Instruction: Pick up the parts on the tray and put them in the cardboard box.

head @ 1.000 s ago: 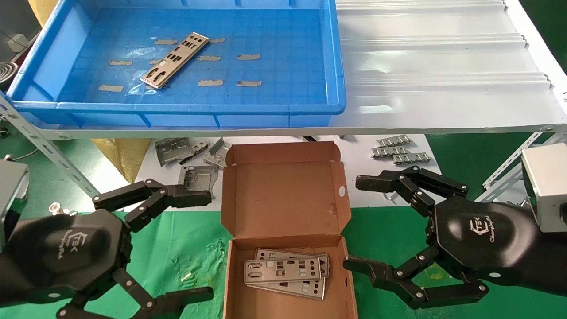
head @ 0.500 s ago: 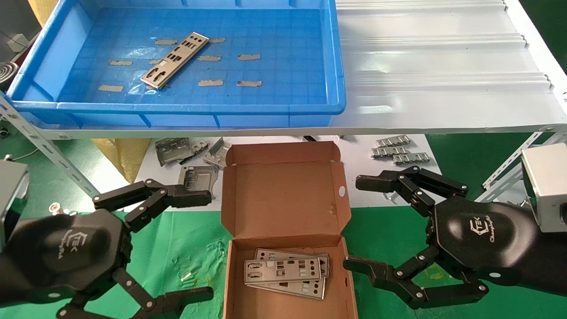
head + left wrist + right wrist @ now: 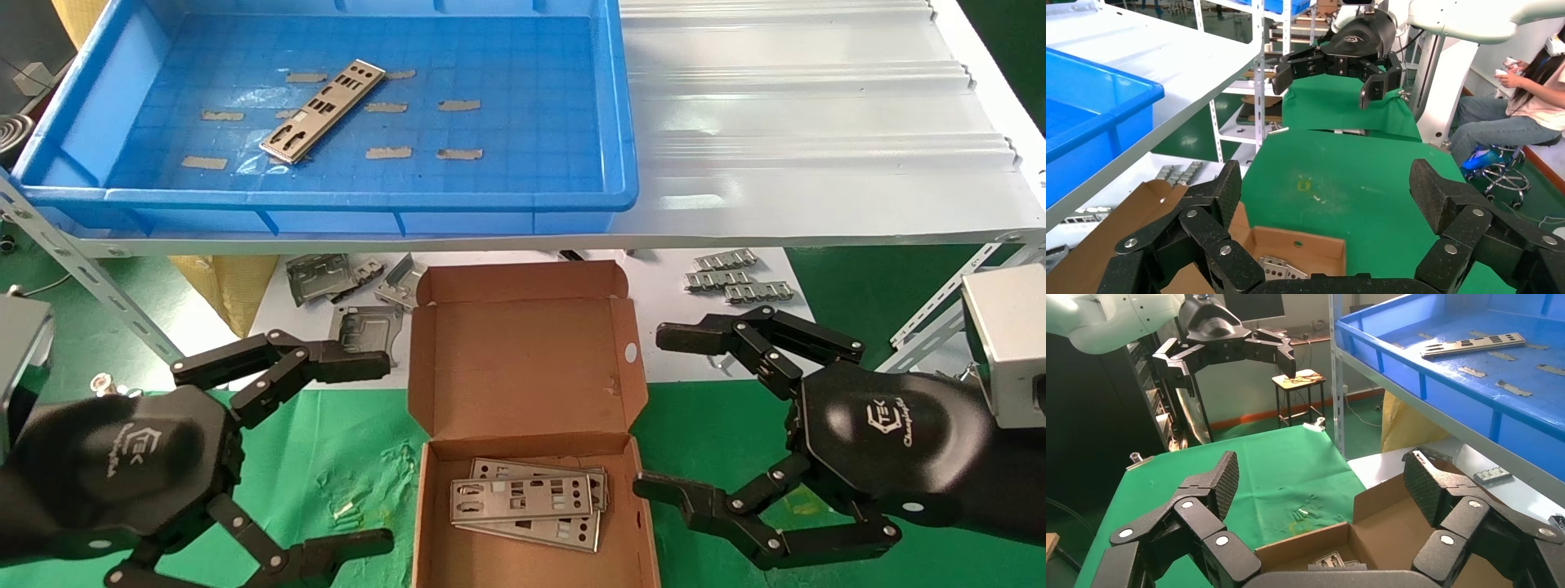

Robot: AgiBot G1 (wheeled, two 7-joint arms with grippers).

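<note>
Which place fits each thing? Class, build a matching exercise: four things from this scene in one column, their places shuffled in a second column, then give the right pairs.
Things
1. single part
2. stacked parts
3. left gripper
4. ribbed strips

Places
A. on white paper beyond the right gripper
B. inside the cardboard box
C. on the floor of the blue tray
D. open over the green cloth, left of the box

Pairs: 1-C, 2-B, 3-D, 4-A

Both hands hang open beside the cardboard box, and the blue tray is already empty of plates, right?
Not quite. The head view shows one plate lying in the blue tray. The rest holds: left hand and right hand hang open beside the cardboard box.
</note>
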